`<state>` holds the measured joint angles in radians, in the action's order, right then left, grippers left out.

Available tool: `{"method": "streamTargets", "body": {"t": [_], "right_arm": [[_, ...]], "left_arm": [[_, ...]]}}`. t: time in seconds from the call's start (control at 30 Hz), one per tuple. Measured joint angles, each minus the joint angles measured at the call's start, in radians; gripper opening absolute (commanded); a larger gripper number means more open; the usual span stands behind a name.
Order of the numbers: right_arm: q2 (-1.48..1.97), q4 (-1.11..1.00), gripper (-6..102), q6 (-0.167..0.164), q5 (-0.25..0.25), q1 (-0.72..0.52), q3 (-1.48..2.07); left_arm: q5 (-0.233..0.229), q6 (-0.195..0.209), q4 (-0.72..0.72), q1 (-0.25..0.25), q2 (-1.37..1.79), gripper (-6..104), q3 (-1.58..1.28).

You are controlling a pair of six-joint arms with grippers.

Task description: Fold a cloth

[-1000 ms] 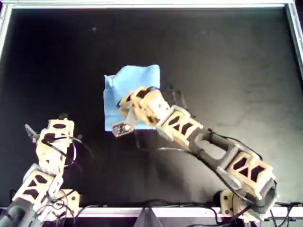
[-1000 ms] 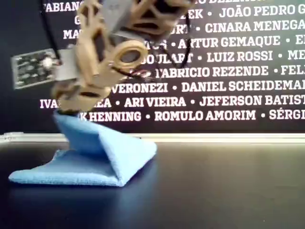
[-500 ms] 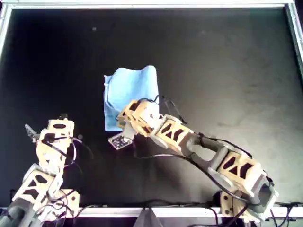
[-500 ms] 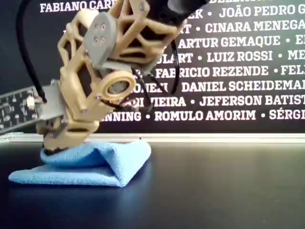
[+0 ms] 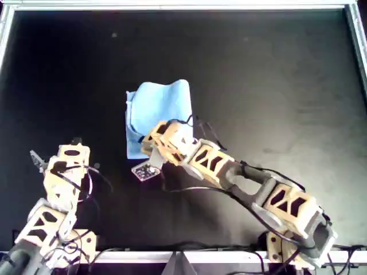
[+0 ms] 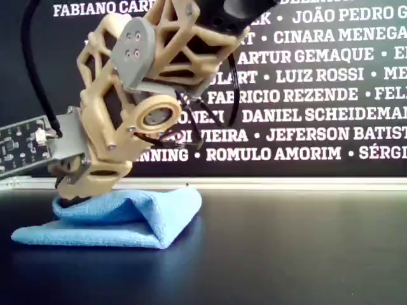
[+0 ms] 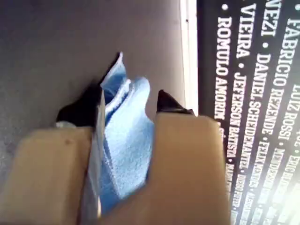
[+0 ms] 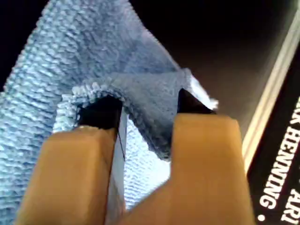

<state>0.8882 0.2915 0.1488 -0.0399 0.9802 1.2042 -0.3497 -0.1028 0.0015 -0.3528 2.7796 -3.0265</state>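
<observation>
On the black tabletop [image 5: 275,74], overhead view: the cloth [image 5: 157,106] lies left of centre, light blue, doubled over w/ a rumpled upper layer. An arm [image 5: 229,166] reaches in from the view's bottom right, its head over the cloth's near edge; a small circuit board [image 5: 145,171] sticks out beside it. Other arm [image 5: 57,183] sits at bottom left, well apart from the cloth. Can't tell which arm is which here.

Exterior view: the cloth [image 6: 127,222] is at the view's left, bottom layer flat, top layer humped, fold rounded on the view's right. Arm head [image 6: 121,127] comes down onto the top layer at its left end, touching it. White-lettered wall [image 6: 305,95] behind.

Left wrist view: left tool [image 7: 129,101] is empty, its fingers apart, the cloth lying beyond them, out of reach.

Right wrist view: right tool [image 8: 143,108] has a folded edge of cloth [image 8: 93,47] draped across its fingertips, more fabric below. Fingers apart; gripping or let go, can't tell.
</observation>
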Motion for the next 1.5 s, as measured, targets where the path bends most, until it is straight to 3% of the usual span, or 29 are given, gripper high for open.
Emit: {"method": "streamTargets", "body": {"t": [0.6, 0.73, 0.77, 0.93, 1.1, 1.17, 1.27, 1.37, 1.5], "right_arm": [[0.161, 0.000, 46, 0.000, -0.002, 0.000, 0.000], [0.229, 0.000, 37, -0.003, 0.002, -0.025, 0.026], [0.262, 0.000, 33, -0.003, -0.012, -0.048, 0.046], [0.423, 0.000, 7, -0.005, 0.015, -0.267, 0.130], [0.541, 0.000, 3, -0.005, 0.023, -0.540, 0.229], [0.581, 0.000, 3, -0.005, 0.063, -0.629, 0.281], [0.649, 0.000, 3, -0.008, 0.166, -0.721, 0.379], [0.738, 0.000, 3, -0.040, 0.265, -0.736, 0.495], [0.930, 0.000, 2, -0.057, 0.321, -0.732, 0.683]], "left_arm": [[0.000, -0.009, 0.000, 0.000, 0.000, 40, 0.000], [0.000, -0.009, 0.000, 0.000, 0.000, 40, 0.000], [0.000, -0.009, 0.000, 0.000, 0.000, 40, 0.000], [-0.003, -0.009, 0.000, 0.000, 0.000, 40, 0.000], [-0.006, -0.009, 0.000, 0.000, 0.000, 40, 0.000], [-0.006, -0.009, 0.000, 0.000, 0.000, 40, 0.000], [-0.006, -0.009, 0.000, 0.000, 0.000, 40, 0.000], [-0.009, -0.009, 0.000, 0.000, 0.000, 40, 0.000], [-0.009, -0.009, 0.000, 0.000, 0.035, 40, 0.000]]}}
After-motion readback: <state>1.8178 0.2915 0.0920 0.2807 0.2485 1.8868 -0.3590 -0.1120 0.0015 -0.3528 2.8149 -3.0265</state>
